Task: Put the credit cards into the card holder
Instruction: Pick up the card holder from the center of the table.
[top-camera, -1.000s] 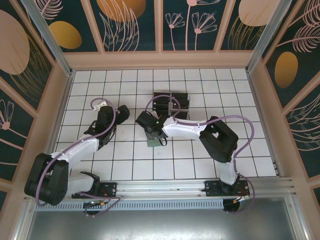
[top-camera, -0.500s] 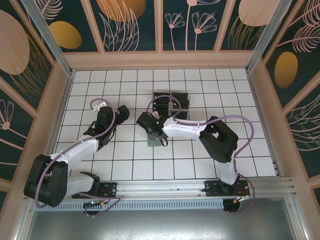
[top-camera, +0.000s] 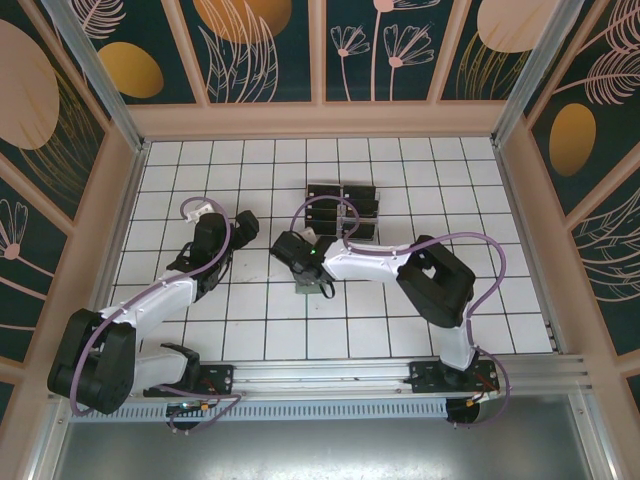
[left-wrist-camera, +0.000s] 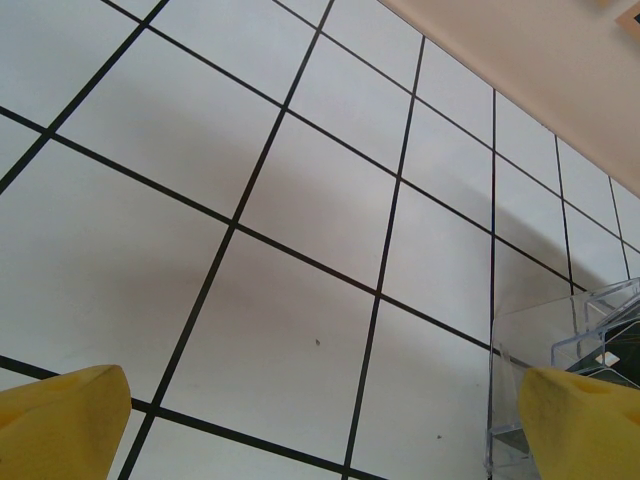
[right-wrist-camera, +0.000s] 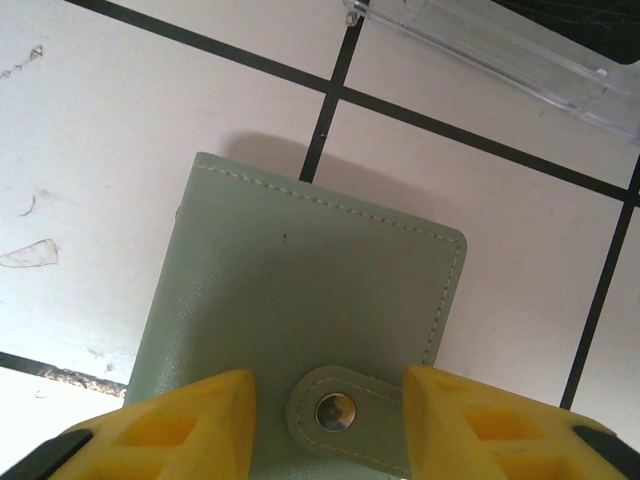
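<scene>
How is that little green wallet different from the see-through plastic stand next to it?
The card holder is opaque sage green; the clear plastic rack is see-through. The card holder lies flat, snap tab folded over its front; the rack stands in stepped tiers. The rack holds black credit cards; the card holder shows none. Both sit on the white tiled table.
</scene>
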